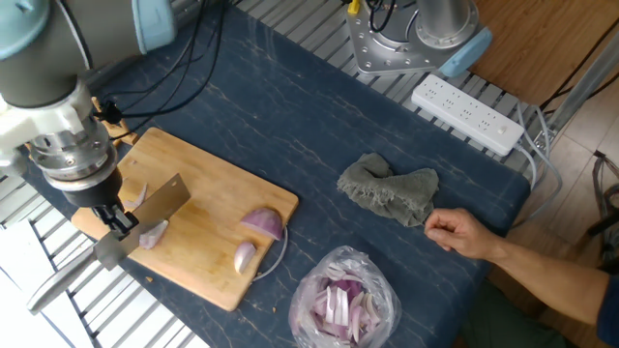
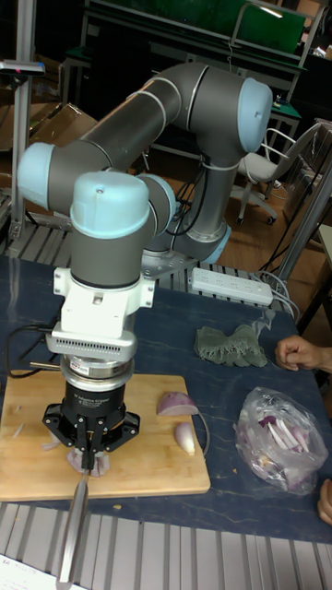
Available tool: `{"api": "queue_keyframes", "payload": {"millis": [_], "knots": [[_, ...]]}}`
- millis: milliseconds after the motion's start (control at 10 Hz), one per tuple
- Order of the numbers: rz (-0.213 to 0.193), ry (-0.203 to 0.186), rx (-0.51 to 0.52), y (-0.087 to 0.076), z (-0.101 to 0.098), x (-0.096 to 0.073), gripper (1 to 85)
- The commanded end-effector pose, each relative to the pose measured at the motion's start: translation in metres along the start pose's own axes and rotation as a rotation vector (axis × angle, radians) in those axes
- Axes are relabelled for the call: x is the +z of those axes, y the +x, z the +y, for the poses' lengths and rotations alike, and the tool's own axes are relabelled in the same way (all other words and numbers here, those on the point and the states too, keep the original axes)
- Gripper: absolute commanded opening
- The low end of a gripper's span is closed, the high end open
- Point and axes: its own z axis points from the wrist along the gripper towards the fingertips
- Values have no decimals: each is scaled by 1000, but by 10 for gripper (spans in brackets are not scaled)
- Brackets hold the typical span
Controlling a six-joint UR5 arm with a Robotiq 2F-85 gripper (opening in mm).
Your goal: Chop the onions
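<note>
My gripper [image 1: 115,221] [image 2: 89,450] is shut on a knife [image 1: 161,197], blade pointing right and long handle [image 2: 74,521] reaching off the front of the wooden cutting board [image 1: 198,179] [image 2: 148,475]. The blade rests over a small onion piece [image 1: 152,234] [image 2: 100,463] at the board's left end, and another sliver [image 1: 136,196] lies just behind it. A larger red onion wedge [image 1: 263,223] [image 2: 175,404] and a smaller pale wedge [image 1: 245,256] [image 2: 185,438] sit near the board's right end, apart from the knife.
A clear plastic bag [image 1: 343,300] [image 2: 277,442] of chopped onion lies right of the board. A grey-green cloth [image 1: 392,191] [image 2: 231,346] sits beyond it, with a person's hand [image 1: 462,233] [image 2: 304,353] beside it. A white power strip [image 1: 469,114] lies at the back.
</note>
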Motion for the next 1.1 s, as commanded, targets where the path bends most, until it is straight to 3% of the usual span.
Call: {"api": "queue_keyframes", "payload": {"millis": [0,400,1000], "knots": [[44,-24,8,17,9,-42,10],[29,21,-35,8,-9,-39,10],[23,2,43,-6,-13,-17,10]]}}
